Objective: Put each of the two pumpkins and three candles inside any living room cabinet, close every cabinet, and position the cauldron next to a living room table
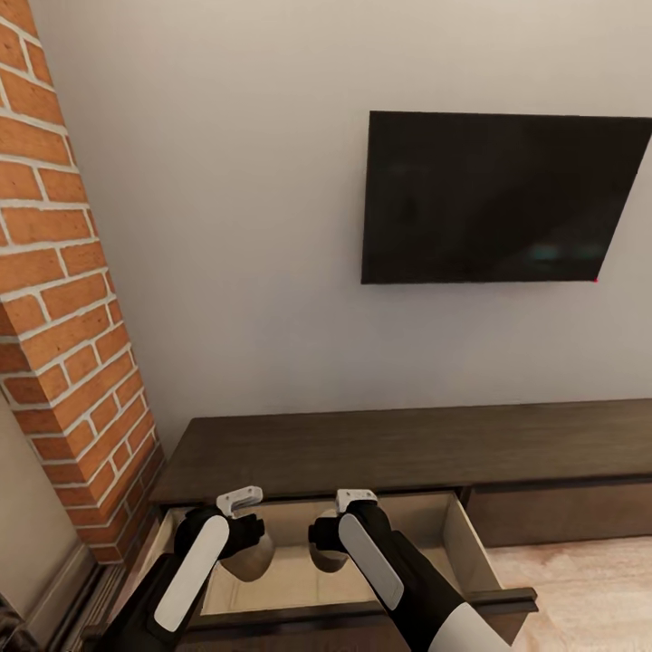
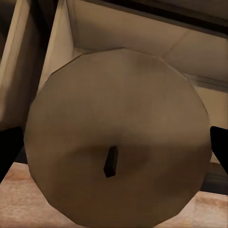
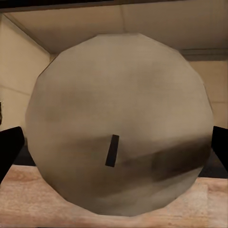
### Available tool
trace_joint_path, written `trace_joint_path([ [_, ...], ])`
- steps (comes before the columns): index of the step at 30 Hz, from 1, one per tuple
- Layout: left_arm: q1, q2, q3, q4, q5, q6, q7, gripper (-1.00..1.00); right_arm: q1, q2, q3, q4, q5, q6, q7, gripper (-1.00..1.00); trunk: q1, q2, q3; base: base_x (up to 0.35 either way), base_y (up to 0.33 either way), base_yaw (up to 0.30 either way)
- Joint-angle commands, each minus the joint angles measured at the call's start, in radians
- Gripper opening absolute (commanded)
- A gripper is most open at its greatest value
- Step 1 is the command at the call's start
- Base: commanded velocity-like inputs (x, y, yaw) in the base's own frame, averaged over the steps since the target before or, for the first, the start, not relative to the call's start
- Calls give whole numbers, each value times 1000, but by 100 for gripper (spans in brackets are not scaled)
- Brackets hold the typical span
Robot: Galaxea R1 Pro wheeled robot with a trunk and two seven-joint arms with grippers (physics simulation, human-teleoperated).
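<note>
Left tool [image 1: 246, 534] clamped on one candle [image 2: 116, 147], right tool [image 1: 328, 532] on another candle [image 3: 118, 128] — both above the cabinet's [image 1: 407, 448] open drawer [image 1: 471, 552].

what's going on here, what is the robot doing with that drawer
The robot stands at the low dark-brown cabinet under the wall TV, with one drawer pulled open. Each arm holds a pale round candle with a dark wick over the drawer: the left gripper is shut on the left candle, the right gripper on the right candle. Neither candle has been let go yet.
</note>
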State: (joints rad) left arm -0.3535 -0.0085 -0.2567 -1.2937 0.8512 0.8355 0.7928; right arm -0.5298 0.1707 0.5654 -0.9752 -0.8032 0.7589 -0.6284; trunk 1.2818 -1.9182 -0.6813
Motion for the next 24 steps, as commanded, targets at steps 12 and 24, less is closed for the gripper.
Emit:
trace_joint_path([
  [12, -1, 0, -1, -3, 9, 1, 11, -100, -1, 0, 4, -7, -10, -3, 0, -100, 46, -85, -39, 0, 0, 0],
  [24, -5, 9, 0, -1, 7, 0, 9, -100, -1, -1, 2, -8, -9, -4, 1, -100, 84, -155, -70, 0, 0, 0],
])
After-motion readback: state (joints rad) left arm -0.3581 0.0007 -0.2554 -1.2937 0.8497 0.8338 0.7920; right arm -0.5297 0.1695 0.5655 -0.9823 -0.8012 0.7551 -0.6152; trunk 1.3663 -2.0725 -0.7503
